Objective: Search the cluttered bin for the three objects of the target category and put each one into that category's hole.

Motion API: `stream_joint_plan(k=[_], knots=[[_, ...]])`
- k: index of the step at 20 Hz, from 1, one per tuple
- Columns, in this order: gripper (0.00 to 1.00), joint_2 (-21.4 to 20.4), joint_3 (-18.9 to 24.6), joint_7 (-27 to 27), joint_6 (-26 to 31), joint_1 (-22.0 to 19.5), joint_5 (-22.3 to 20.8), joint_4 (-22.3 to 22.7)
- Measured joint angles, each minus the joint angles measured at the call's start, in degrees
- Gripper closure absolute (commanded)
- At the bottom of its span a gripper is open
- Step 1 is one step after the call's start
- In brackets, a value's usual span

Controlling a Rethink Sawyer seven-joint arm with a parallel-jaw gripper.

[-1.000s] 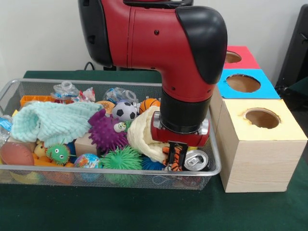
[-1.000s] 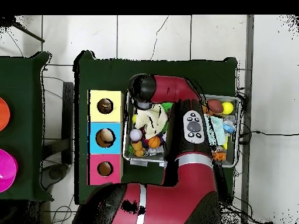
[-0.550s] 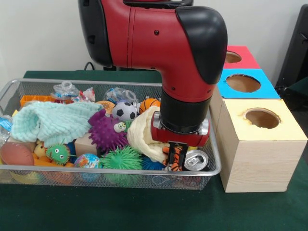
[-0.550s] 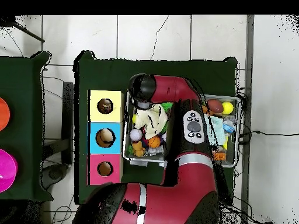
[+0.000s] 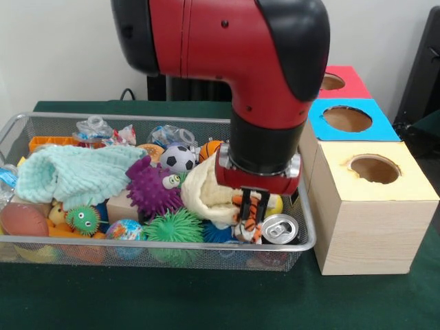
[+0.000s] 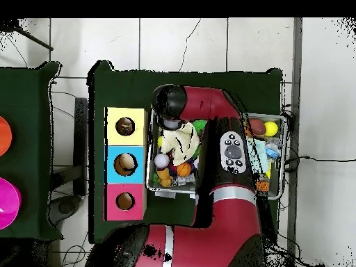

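tiger toy point(image 5: 250, 214), striped orange and black, hangs clamped in the pincer point(image 5: 252, 210) just above the wire bin point(image 5: 137, 249). a silver can point(image 5: 280, 228) lies at its 4 o'clock, a cream cloth point(image 5: 205, 192) at 9.

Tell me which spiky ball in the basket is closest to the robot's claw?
The blue spiky ball at the basket's front edge. It lies closer to the gripper than the purple spiky ball and the small green one with eyes.

arm point(image 5: 227, 62) cut off above, bin point(image 6: 271, 195) mostly visible
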Motion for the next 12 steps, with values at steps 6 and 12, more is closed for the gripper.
stream_joint_plan(k=[6, 12], knots=[[1.00, -3.9, 0.0, 0.0, 6.0, 0.0, 0.0, 0.3], [1.00, -7.7, 0.0, 0.0, 10.7, 0.0, 0.0, 0.9]])
